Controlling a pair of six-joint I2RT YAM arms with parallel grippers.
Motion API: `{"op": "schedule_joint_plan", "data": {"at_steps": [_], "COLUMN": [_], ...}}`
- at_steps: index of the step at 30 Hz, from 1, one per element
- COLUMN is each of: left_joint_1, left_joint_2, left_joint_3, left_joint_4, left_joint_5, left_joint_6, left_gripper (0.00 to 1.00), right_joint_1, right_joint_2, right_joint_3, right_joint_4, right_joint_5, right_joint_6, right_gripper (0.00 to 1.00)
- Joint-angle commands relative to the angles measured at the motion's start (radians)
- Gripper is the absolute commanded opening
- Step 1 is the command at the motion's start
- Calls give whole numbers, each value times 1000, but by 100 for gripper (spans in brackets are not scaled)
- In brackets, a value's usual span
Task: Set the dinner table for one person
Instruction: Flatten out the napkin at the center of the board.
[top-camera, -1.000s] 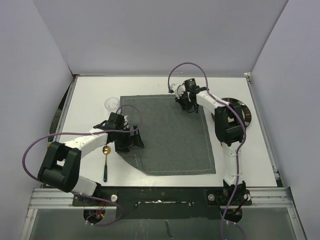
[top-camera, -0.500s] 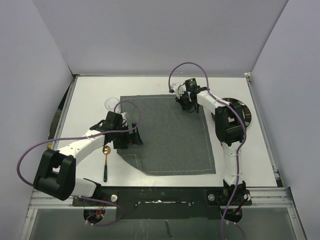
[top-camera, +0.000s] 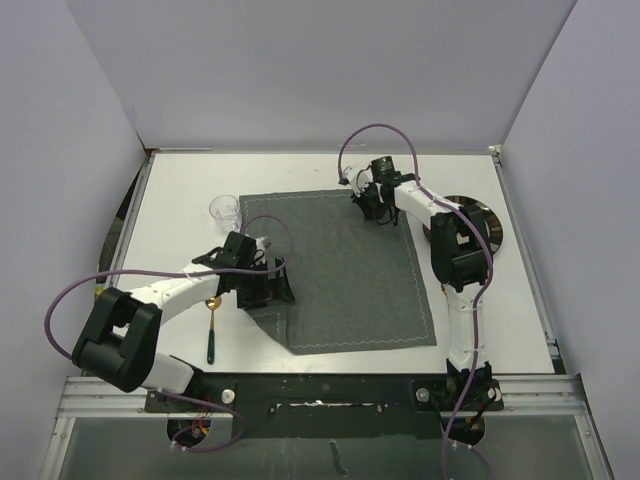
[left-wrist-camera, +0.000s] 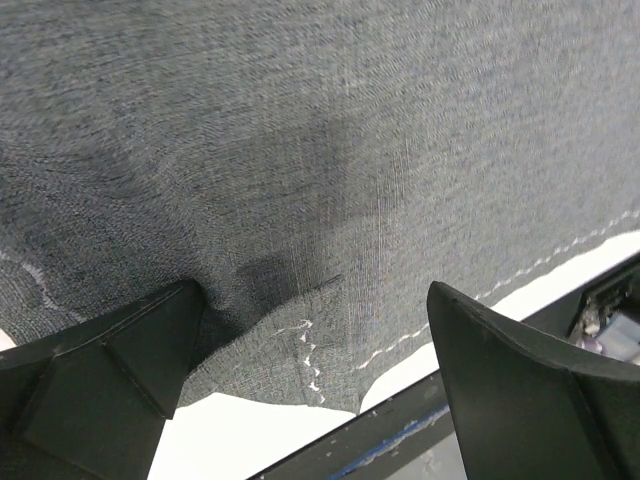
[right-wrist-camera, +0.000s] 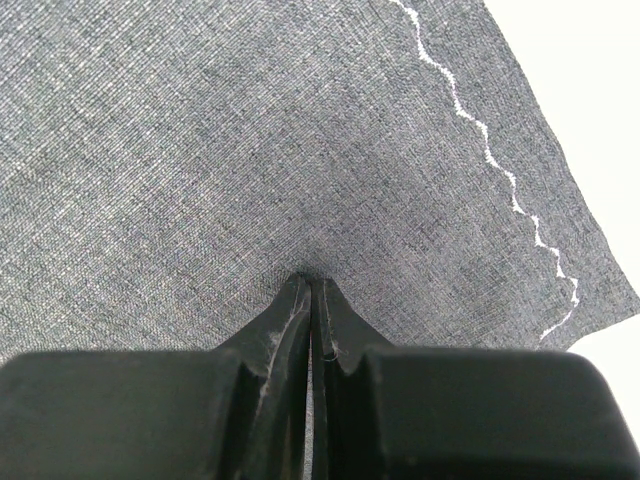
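The dinner table (top-camera: 180, 200) is a white top with a dark grey stitched placemat (top-camera: 345, 265) on its middle. My left gripper (top-camera: 268, 290) stands open over the placemat's near left corner. In the left wrist view that corner (left-wrist-camera: 290, 360) lies folded over between the wide-apart fingers (left-wrist-camera: 100, 370) of the left gripper (left-wrist-camera: 315, 375). My right gripper (top-camera: 372, 205) is shut, its tips pressed onto the far part of the placemat (right-wrist-camera: 250, 150). In the right wrist view the right gripper (right-wrist-camera: 311, 285) dimples the cloth near a stitched corner.
A clear glass (top-camera: 224, 209) stands by the placemat's far left corner. A gold spoon with a dark handle (top-camera: 212, 325) lies left of the placemat, close to my left arm. A dark plate (top-camera: 482, 222) sits at the right, partly behind my right arm.
My left gripper has moved right and toward the near edge, onto the placemat's near left corner. The placemat's near edge has shifted slightly right. The right gripper has stayed put.
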Motion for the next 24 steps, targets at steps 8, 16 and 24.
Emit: {"op": "schedule_joint_plan", "data": {"at_steps": [8, 16, 24], "left_joint_1": [-245, -351, -356], "left_joint_2": [-206, -511, -639], "left_joint_3": [-171, -223, -203], "left_joint_4": [-171, -383, -385], "left_joint_5": [163, 130, 18], "left_joint_6": [-260, -441, -503], "left_gripper": [98, 98, 98], "right_joint_1": [-13, -22, -23], "right_joint_2": [70, 78, 89], "right_joint_3": [-7, 4, 12], "right_joint_4": [-40, -40, -45], "right_joint_5": [7, 22, 23], "right_joint_6": [14, 15, 20], "right_gripper": [0, 0, 0]}}
